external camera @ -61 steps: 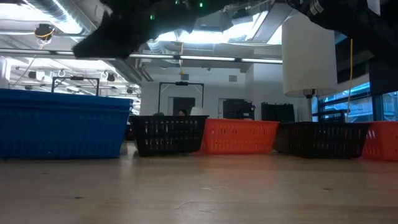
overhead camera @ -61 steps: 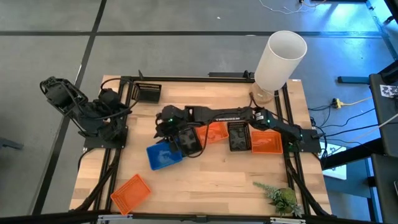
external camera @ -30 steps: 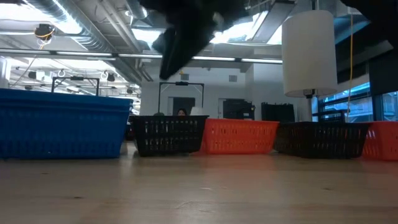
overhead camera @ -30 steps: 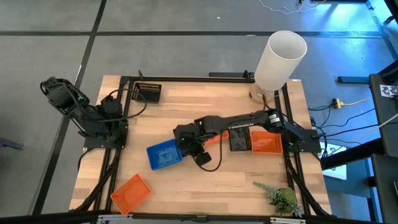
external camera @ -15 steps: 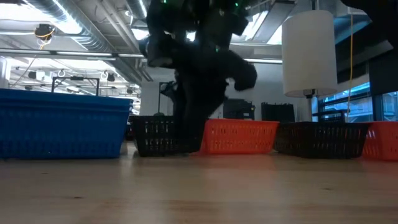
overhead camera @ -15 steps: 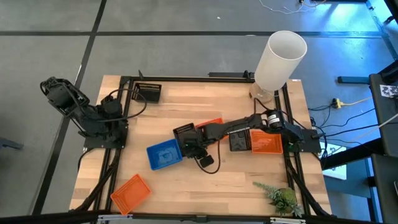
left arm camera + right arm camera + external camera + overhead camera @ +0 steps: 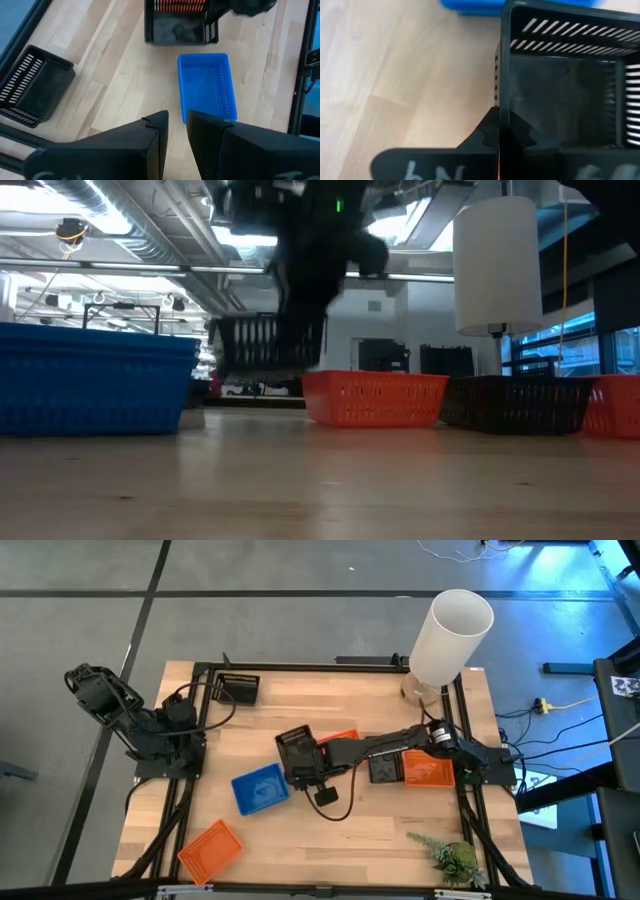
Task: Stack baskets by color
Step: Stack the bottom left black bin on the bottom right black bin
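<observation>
My right gripper (image 7: pixel 304 770) is shut on a black basket (image 7: pixel 295 746) near the table's middle. In the low view that basket (image 7: pixel 268 342) hangs above the table. Beside it an orange basket (image 7: pixel 346 738) rests on its base, and a blue basket (image 7: pixel 258 790) lies just to the near left. Another black basket (image 7: pixel 383 768) and another orange basket (image 7: pixel 428 768) sit side by side at the right. A third orange basket (image 7: pixel 210 848) lies at the near left, a third black one (image 7: pixel 238 688) at the far left. My left gripper (image 7: pixel 175 120) waits above the table's left side, open by a narrow gap. My right gripper pinches the rim of one wall (image 7: pixel 501 107) of the black basket, one finger (image 7: pixel 517 134) inside the basket and one outside. The fingers come from above, slanting down. The basket is lifted clear of the table, roughly level, its open side up.
A tall white cylinder (image 7: pixel 450 635) stands at the far right corner. A small green plant (image 7: pixel 450 858) lies at the near right. Bare wood stretches along the near edge between the orange basket and the plant.
My right gripper has come down onto the black basket beside the orange one, taken hold of it and raised it. The basket stood on the table half a second ago and now hangs clear above it.
</observation>
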`<act>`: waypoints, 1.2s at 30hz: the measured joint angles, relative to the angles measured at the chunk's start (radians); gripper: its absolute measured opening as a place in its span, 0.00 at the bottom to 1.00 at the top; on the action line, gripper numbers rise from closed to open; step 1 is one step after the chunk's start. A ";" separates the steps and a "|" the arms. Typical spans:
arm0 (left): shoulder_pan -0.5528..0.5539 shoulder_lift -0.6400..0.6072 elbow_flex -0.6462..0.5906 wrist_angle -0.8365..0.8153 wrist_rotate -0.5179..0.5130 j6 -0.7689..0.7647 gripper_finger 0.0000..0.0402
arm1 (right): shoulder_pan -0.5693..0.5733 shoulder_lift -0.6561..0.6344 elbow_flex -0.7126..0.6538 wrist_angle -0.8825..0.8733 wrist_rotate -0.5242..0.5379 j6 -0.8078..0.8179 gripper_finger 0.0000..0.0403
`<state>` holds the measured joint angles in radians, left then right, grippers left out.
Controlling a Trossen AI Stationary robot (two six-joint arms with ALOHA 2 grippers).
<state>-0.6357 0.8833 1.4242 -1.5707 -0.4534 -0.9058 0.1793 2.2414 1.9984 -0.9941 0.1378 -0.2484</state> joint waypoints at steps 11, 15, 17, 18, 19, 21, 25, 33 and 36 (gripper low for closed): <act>0.000 0.000 0.000 0.000 -0.009 0.025 0.15 | 0.062 -0.001 0.295 -0.507 0.140 0.271 0.00; 0.000 0.000 0.000 0.000 -0.020 0.027 0.15 | 0.073 -0.030 0.277 -0.567 0.144 0.394 0.00; 0.000 0.000 0.000 0.000 -0.032 0.027 0.15 | 0.079 -0.052 0.255 -0.586 0.134 0.408 0.00; 0.000 0.000 0.000 0.000 -0.034 0.027 0.15 | 0.085 -0.062 0.246 -0.583 0.139 0.421 0.00; 0.000 0.000 0.000 0.000 -0.036 0.027 0.15 | 0.088 -0.078 0.225 -0.567 0.138 0.432 0.00; 0.000 0.000 0.000 0.001 -0.037 0.027 0.15 | 0.096 -0.120 0.164 -0.582 0.130 0.458 0.00; 0.000 0.000 0.000 0.010 -0.037 0.026 0.15 | 0.109 -0.270 -0.049 -0.571 0.133 0.568 0.00; 0.000 0.001 0.000 0.020 -0.067 0.025 0.15 | 0.143 -0.588 -0.528 -0.435 0.070 0.783 0.00; 0.000 0.001 0.000 0.021 -0.091 0.018 0.15 | 0.146 -0.672 -0.705 -0.276 0.059 0.731 0.00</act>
<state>-0.6353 0.8841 1.4242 -1.5497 -0.5440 -0.8875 0.3252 1.5690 1.2934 -1.2703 0.1963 0.4828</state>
